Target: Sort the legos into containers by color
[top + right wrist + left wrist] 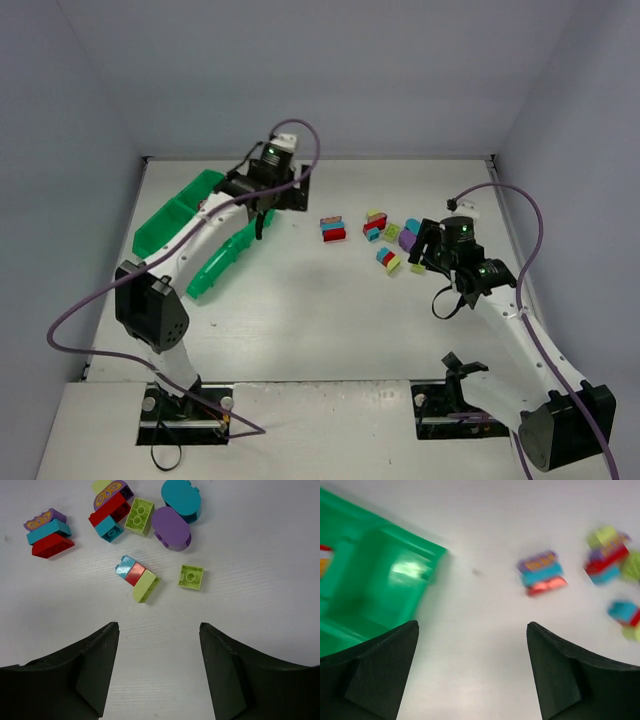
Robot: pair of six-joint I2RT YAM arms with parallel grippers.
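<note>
The green tray (165, 222) lies at the far left of the table, partly under my left arm. It also shows blurred in the left wrist view (380, 580). My left gripper (262, 222) is open and empty just right of the tray (472, 627). The legos lie loose at centre right: a purple-cyan-red stack (332, 229) (48, 532), a mixed cluster (375, 224), a purple rounded piece (172, 527), a cyan rounded piece (181, 497), a cyan-red-yellow-green row (136, 576) and a small yellow-green square (191, 576). My right gripper (425, 255) (159, 626) is open and empty, just short of the row.
Grey walls close in the table on three sides. Purple cables loop from both arms. In the left wrist view the purple-cyan-red stack (541, 573) lies ahead to the right, with more bricks (607, 555) further right. A red blur shows at the tray's left edge.
</note>
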